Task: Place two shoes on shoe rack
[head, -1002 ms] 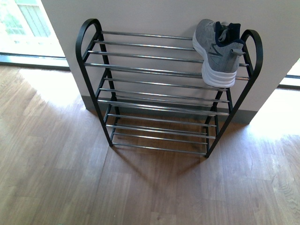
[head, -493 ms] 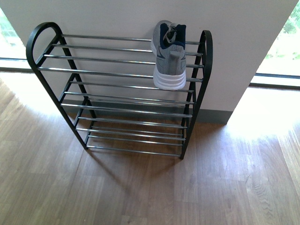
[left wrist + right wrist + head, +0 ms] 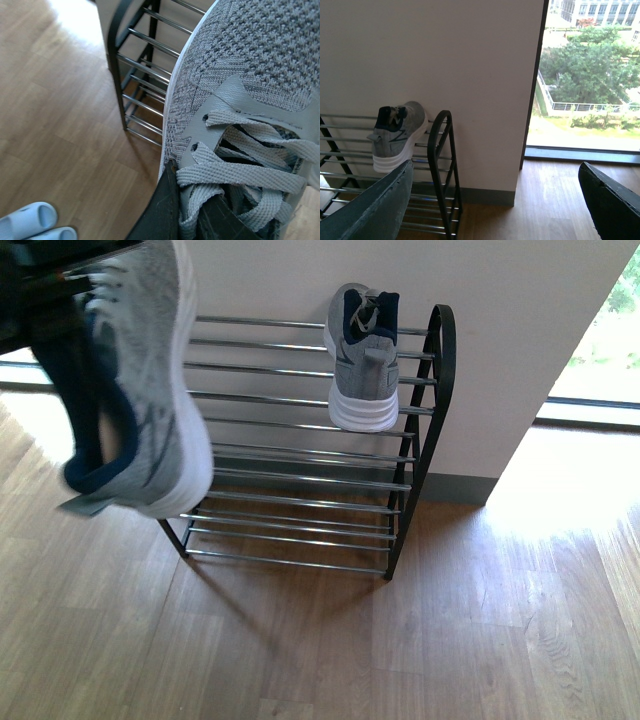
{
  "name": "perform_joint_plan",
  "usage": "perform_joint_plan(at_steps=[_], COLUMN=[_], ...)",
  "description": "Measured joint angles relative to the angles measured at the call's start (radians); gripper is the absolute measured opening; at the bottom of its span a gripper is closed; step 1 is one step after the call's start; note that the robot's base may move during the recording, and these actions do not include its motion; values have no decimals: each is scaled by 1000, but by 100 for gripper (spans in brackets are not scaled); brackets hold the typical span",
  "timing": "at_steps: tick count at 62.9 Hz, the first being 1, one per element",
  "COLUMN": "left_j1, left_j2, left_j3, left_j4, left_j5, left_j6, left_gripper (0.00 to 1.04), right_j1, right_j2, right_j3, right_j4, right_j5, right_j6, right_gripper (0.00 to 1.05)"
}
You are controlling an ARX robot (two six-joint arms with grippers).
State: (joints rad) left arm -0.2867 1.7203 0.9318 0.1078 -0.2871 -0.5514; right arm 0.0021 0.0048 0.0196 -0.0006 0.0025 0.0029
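One grey sneaker rests on the top tier of the shoe rack, near its right end, heel toward me; it also shows in the right wrist view as the grey sneaker. The second grey sneaker hangs in the air at the upper left of the front view, sole to the right, in front of the rack's left half. My left gripper is shut on this sneaker at the laces. My right gripper is open, empty, facing the rack's right end.
A white wall stands behind the rack, with bright windows on both sides. Pale blue slide slippers lie on the wooden floor to the rack's left.
The view swung right over the first half second. Since then the left gripper has brought the second sneaker into the front view at upper left. The racked sneaker has not moved.
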Motion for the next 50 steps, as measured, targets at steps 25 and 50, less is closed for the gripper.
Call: perform_joint_plan(at_steps=[25, 50], left_j1=[-21, -28], left_j2=[549, 861], left_j3=[682, 1203], left_j4=[-218, -500], left_j5=[152, 211], left_j6=[-232, -82], left_gripper=[2, 2], right_j1=[0, 0], right_j2=[0, 0], right_j3=[0, 0], right_j4=[0, 0], right_j5=[0, 0], right_j6=[0, 0], right_gripper=[96, 96])
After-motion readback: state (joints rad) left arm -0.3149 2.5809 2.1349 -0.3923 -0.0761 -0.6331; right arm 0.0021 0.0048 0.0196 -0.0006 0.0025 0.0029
